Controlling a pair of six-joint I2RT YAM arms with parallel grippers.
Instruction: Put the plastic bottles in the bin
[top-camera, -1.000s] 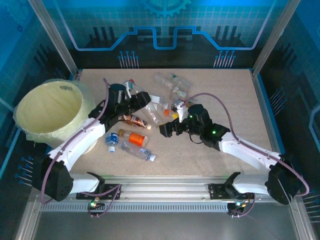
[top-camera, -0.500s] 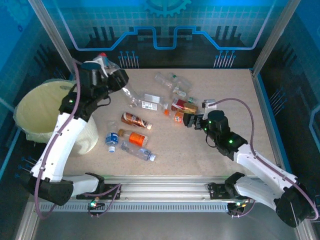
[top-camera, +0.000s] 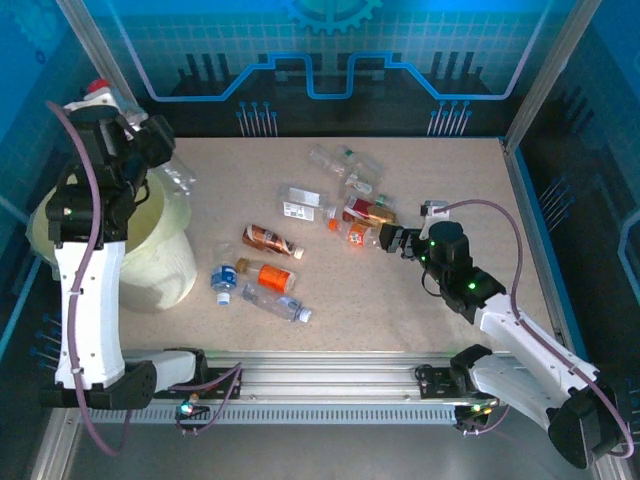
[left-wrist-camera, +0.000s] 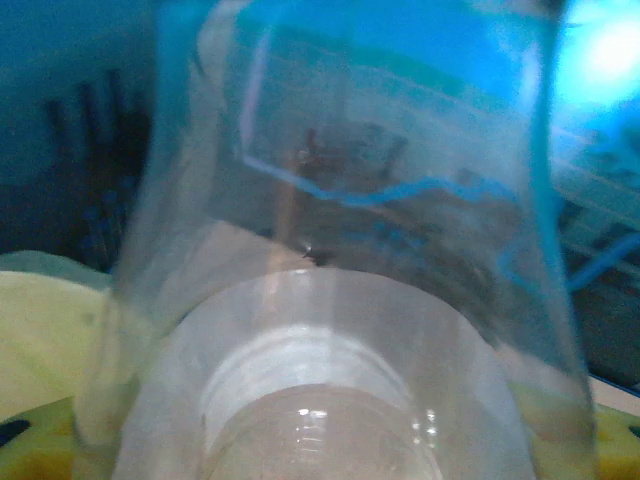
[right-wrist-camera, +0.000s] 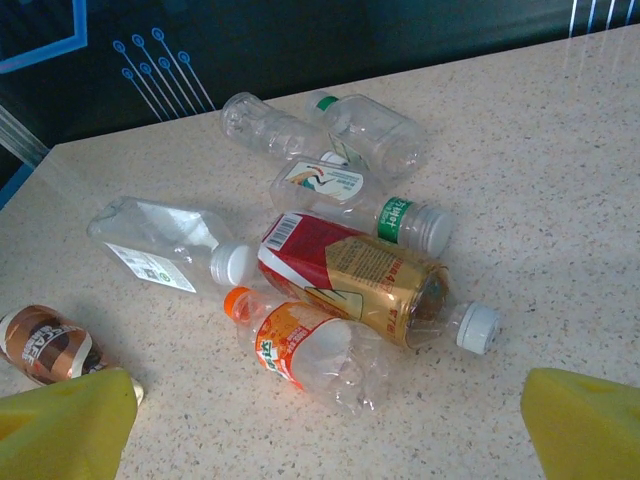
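My left gripper (top-camera: 160, 155) is raised over the far rim of the pale yellow bin (top-camera: 95, 235) and is shut on a clear plastic bottle (top-camera: 178, 178). That bottle (left-wrist-camera: 340, 250) sits right in front of the left wrist camera, with the bin's rim (left-wrist-camera: 40, 330) below it. My right gripper (top-camera: 390, 239) stands open low over the table. Its yellow fingers (right-wrist-camera: 65, 430) flank bare table just short of an orange-label bottle (right-wrist-camera: 310, 350) and a red-and-gold bottle (right-wrist-camera: 360, 275). Behind them lie a green-label bottle (right-wrist-camera: 365, 195) and clear bottles (right-wrist-camera: 375, 130).
Near the bin lie a brown bottle (top-camera: 268, 240), an orange bottle (top-camera: 268, 274), a blue-capped bottle (top-camera: 222, 281) and a clear one (top-camera: 282, 304). A flat clear bottle (top-camera: 300, 204) lies mid-table. Bare table spreads to the right and front right.
My left arm has lifted the clear bottle off the table and swung it up and left over the bin. My right arm has drawn back to the right, facing the middle cluster.
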